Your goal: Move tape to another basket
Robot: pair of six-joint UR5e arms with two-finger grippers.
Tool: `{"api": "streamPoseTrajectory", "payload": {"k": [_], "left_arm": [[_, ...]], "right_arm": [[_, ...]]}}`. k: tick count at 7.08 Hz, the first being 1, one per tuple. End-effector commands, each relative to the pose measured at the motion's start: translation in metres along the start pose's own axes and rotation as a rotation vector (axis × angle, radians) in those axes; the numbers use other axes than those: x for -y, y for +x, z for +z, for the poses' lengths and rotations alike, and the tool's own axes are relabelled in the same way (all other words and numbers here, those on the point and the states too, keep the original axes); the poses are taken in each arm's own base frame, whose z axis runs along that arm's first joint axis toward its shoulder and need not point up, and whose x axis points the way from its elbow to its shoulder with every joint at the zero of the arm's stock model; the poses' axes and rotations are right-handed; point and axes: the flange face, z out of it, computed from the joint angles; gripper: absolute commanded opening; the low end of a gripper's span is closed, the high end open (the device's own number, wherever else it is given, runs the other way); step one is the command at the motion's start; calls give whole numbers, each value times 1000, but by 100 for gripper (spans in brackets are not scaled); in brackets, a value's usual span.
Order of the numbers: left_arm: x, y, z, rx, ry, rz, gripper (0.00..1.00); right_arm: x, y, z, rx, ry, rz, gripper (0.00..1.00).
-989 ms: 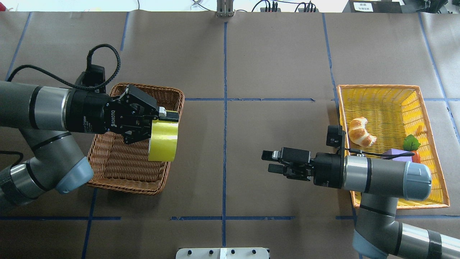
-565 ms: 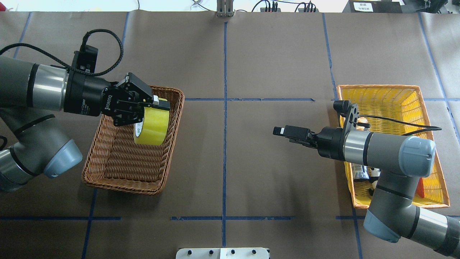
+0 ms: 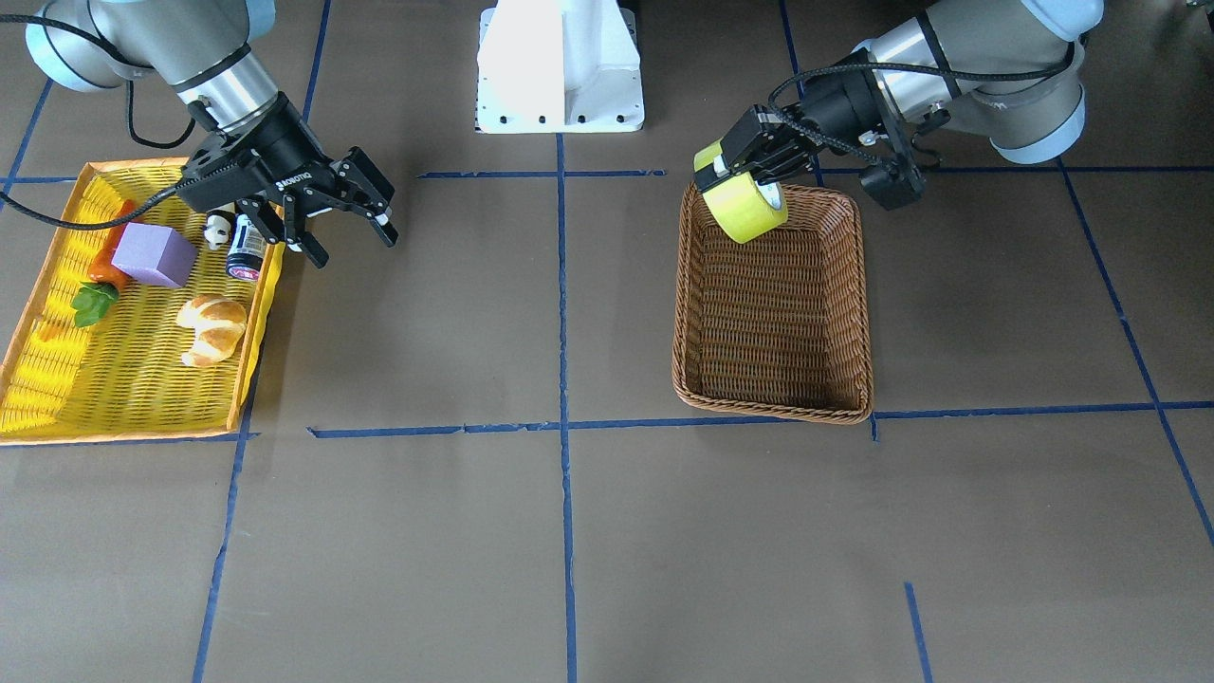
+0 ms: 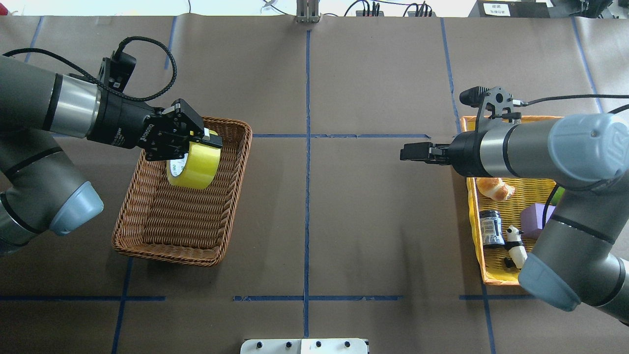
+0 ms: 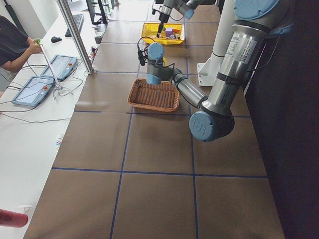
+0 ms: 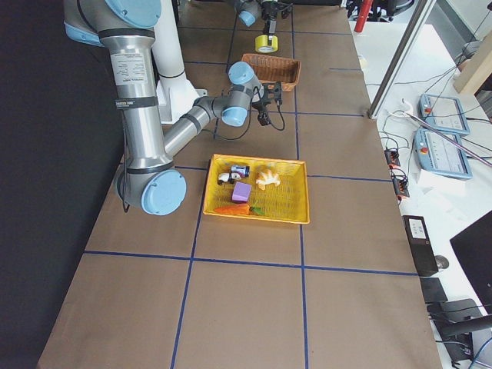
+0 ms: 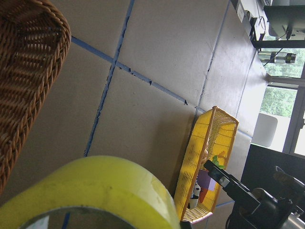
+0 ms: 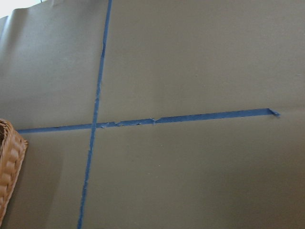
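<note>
One tape (image 4: 195, 166), two baskets.
Your left gripper (image 4: 199, 146) pinches the tape's wall, raised over the wicker basket's (image 4: 216, 257) robot-side end; your right gripper (image 3: 353, 247) gapes empty beside the yellow basket (image 3: 123, 434) holding five: croissant (image 3: 213, 327), purple block (image 3: 152, 254), carrot (image 3: 101, 271), can (image 3: 247, 251), panda (image 3: 218, 228).

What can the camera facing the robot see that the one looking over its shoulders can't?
Only the front-facing view shows the orange carrot and the right end effector with its fingers spread open. Only the overhead view shows the plugs and cables at the far edge of the table. Both show the left end effector holding the yellow tape over the wicker basket, and the croissant in the yellow basket.
</note>
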Motion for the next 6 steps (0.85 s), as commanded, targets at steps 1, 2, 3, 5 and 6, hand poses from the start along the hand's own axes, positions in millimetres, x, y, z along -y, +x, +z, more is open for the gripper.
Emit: {"api": "streamPoseTrajectory", "payload": {"k": [1, 2, 3, 5, 6], "left_arm": [[13, -10, 13, 133, 22, 34, 2], [18, -17, 19, 189, 19, 84, 2], [22, -23, 23, 241, 16, 92, 2], [22, -41, 46, 371, -12, 119, 2], [20, -51, 60, 427, 1, 152, 2]], "right_arm": [[51, 35, -38, -107, -93, -63, 100], [75, 64, -58, -147, -142, -114, 100], [87, 87, -66, -208, -171, -133, 100], [100, 134, -80, -305, -253, -260, 100], [107, 167, -95, -327, -269, -304, 100]]}}
